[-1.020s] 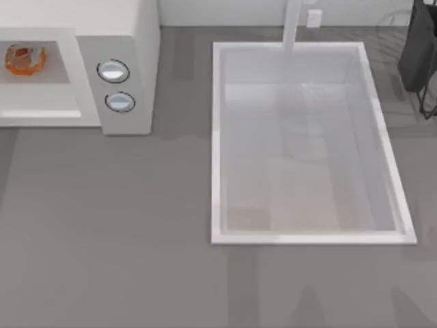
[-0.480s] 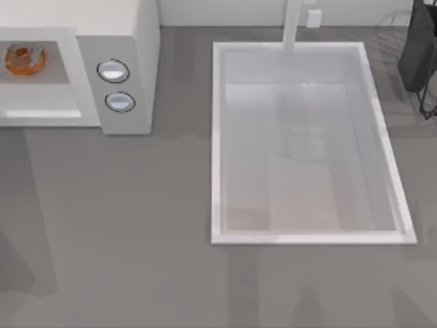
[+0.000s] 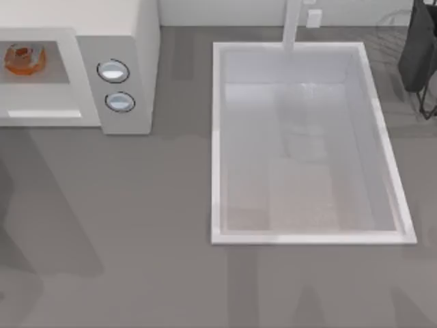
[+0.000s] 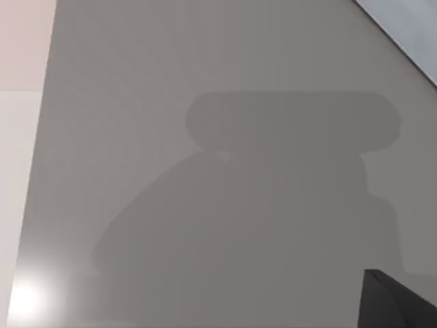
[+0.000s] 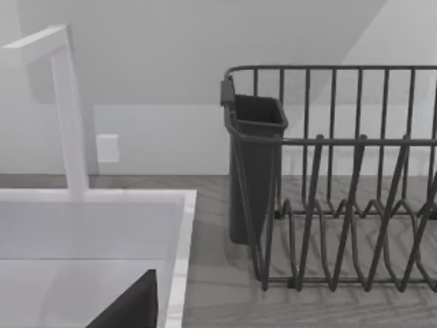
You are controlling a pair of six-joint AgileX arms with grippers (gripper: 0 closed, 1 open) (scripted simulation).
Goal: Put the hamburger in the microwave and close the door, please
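Largest first: our worktop (image 3: 136, 225) runs grey across the whole top view, and most of its right half is taken by the white sink (image 3: 217, 137), with the white faucet (image 3: 292, 24) rising at the sink's twelve o'clock edge. At the sink's two o'clock stands the dark dish rack (image 3: 423, 61); in the right wrist view we see that rack (image 5: 341, 205) close up with its dark cutlery cup (image 5: 254, 171), beside the sink's rim (image 5: 179, 260) and the faucet (image 5: 68, 116).

At ten o'clock of the top view sits the microwave (image 3: 130, 68), its two dials (image 3: 113, 71) on the panel facing us. Its cavity looks open, and the hamburger (image 3: 24, 59) already lies inside on the cavity floor, at nine o'clock from the dials. We judge the first half of the task done.

What is left is the door. We cannot make it out; the pale strip (image 3: 41, 114) along the microwave's six o'clock edge may belong to it, but we cannot tell, nor how far it stands open.

A broad shadow lies on the worktop at eight o'clock of the top view, and the left wrist view looks down on bare worktop (image 4: 205, 82) carrying a similar shadow, so we judge our left arm to be above that corner, perhaps on its way to the door. Of either gripper's fingers, whether apart or together, we cannot tell.
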